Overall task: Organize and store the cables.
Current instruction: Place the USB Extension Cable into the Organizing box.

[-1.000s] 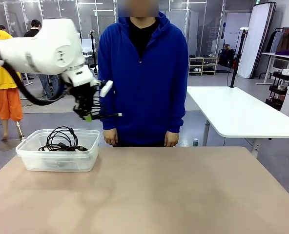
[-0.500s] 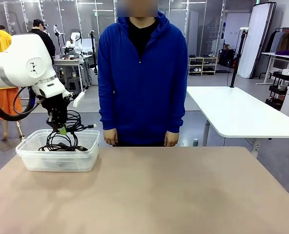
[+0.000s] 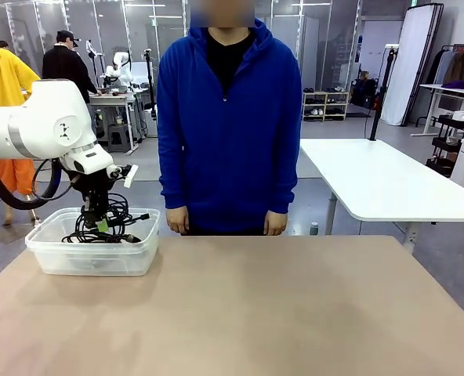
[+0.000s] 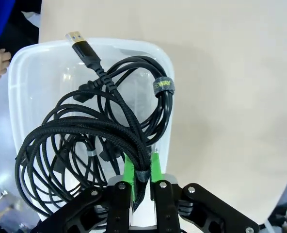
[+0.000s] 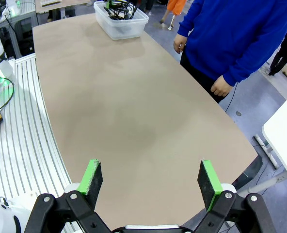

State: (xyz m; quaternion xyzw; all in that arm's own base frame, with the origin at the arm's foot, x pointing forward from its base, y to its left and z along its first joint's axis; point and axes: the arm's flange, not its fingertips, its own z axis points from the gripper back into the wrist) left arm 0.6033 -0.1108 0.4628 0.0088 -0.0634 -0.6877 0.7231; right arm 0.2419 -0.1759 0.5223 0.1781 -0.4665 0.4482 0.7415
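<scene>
While the left gripper (image 3: 100,225) hangs over the bin (image 3: 92,262), a coiled cable (image 4: 92,128) is pinched between its green pads (image 4: 128,170).

Item: braided black cable, USB plug (image 4: 80,43) toward 11 o'clock in the left wrist view, dangling into the clear plastic bin, above other cables (image 3: 99,236) lying inside. Bin at the table's (image 3: 279,313) far left. Right gripper (image 5: 151,182): jaws wide, holding nothing, above bare tabletop. Person (image 3: 229,117) in blue stands at 12 o'clock.

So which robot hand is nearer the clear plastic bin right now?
The left. The left hand hangs directly over the clear plastic bin, clamped on a coiled cable. The right hand, open, sits far across the table.
</scene>
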